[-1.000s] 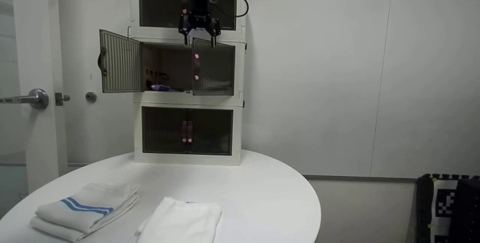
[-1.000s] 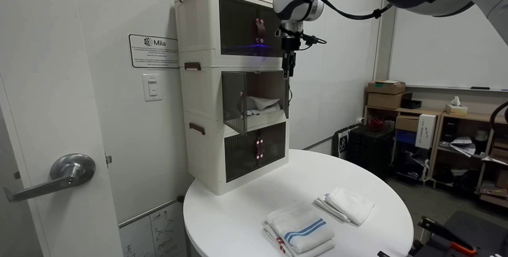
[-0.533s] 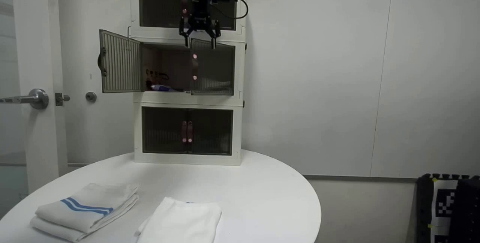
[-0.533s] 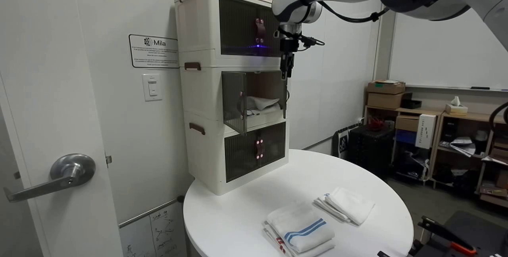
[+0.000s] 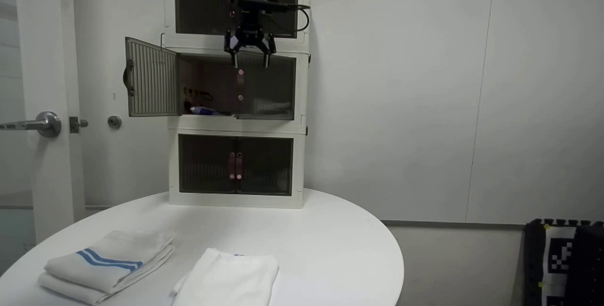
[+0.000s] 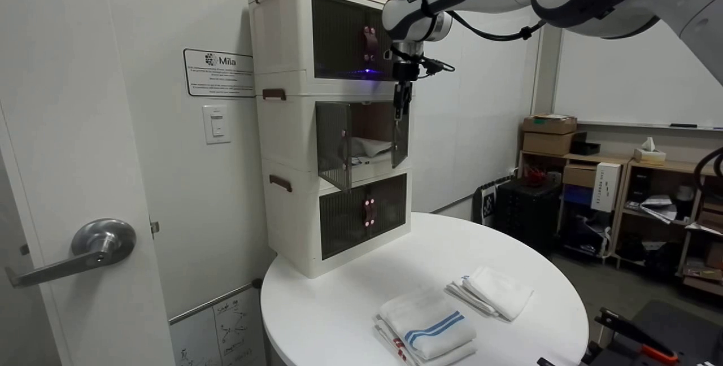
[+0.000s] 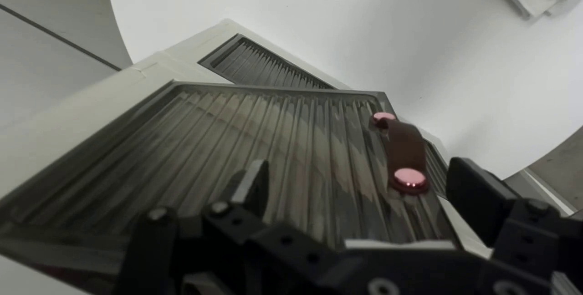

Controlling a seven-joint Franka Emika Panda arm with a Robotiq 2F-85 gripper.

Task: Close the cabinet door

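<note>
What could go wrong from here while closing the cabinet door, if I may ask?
The open gripper could snag the brown handle on the ajar middle door; the handle appears between the spread jaws in the wrist view.
Pushing only that door might leave the wide-open door unclosed.
The blue item low inside might obstruct a door if it sits far enough forward; its depth is hard to judge.

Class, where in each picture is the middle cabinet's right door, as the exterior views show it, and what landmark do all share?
In an exterior view: right door, upper half, just left of centre.
In an exterior view: right door, just right of centre.
In the wrist view: right door, across middle and lower left, partly behind the gripper.
Shared by all: the white table.
</note>
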